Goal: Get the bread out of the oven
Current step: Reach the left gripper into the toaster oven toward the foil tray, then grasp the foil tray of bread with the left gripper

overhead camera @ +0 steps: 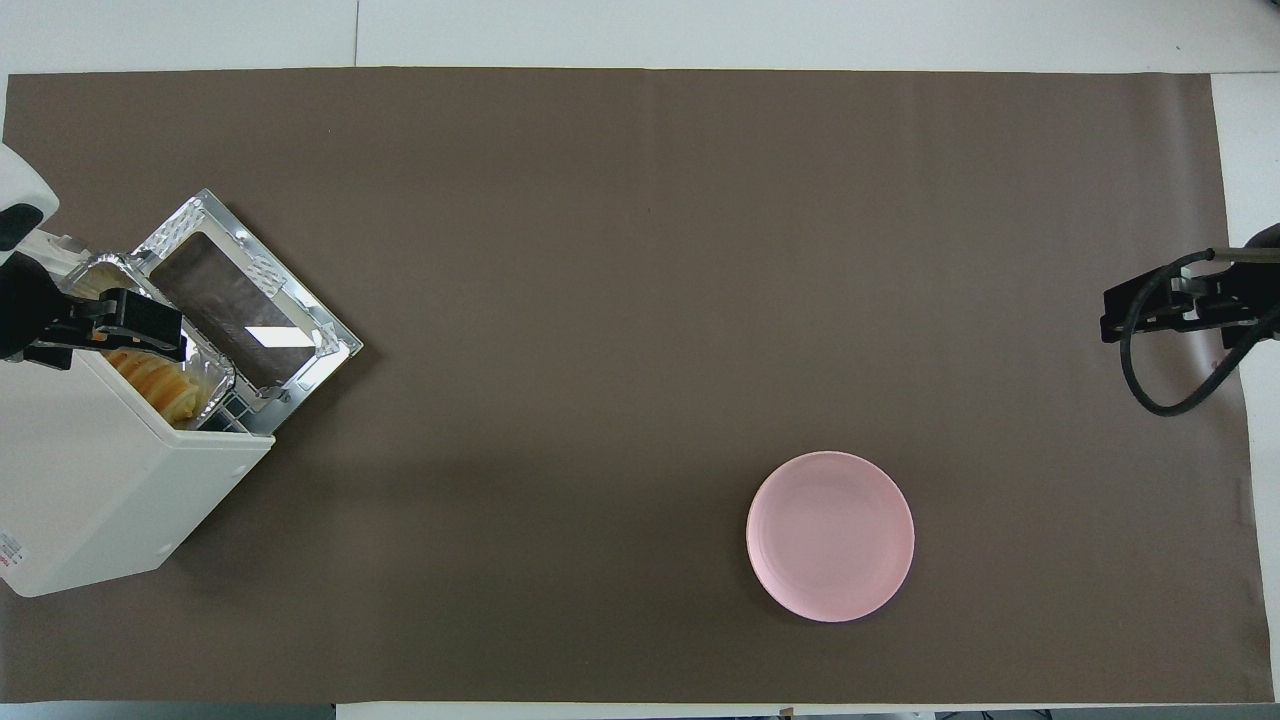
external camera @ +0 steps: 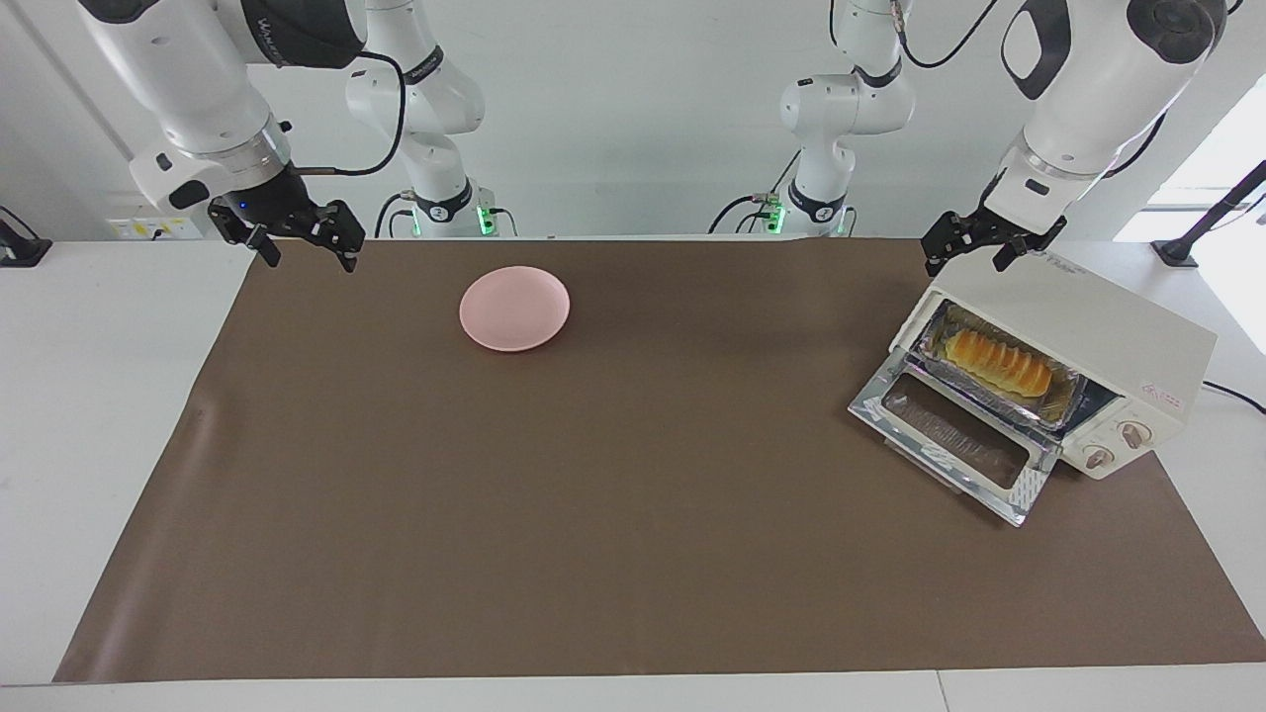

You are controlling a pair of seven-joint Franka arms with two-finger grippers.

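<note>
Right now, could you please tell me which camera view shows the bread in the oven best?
The facing view: the bread shows as a whole ridged loaf in its foil tray, seen through the oven's open door. The overhead view shows only part of it, since the left hand hangs over it and the oven's top hides the rest.

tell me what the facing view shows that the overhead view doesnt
Only the facing view shows the oven's two knobs, much of both arms and the whole bread in its foil tray. Only the overhead view shows the left pincer covering part of the bread. Both show the dropped door, the pink plate and the right pincer raised, holding nothing.
</note>
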